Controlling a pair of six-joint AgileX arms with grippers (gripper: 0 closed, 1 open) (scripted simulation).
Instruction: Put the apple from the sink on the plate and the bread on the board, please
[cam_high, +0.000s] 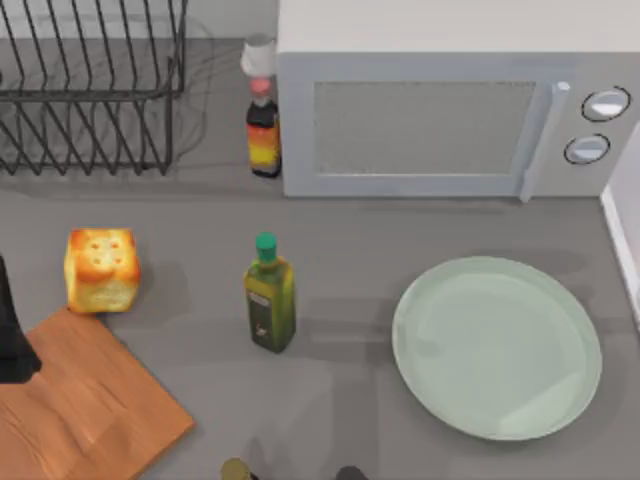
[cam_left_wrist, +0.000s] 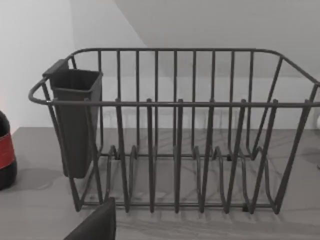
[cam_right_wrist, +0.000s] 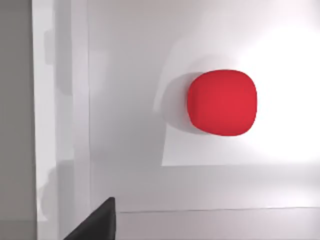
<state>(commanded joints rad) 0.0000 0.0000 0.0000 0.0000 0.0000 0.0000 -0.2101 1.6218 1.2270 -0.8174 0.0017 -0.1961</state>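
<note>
Beside the board's (cam_high: 80, 400) edge, bread (cam_high: 100, 270) touching.

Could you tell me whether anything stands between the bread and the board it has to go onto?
Nothing visible does. In the top view the bread sits on the table right at the far corner of the board, with only bare surface between them. The green oil bottle stands off to the right, out of the way.

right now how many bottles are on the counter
3, possibly more hidden: a green-capped oil bottle at centre, a sauce bottle left of the microwave, and a dark red-labelled bottle beside the dish rack.
</note>
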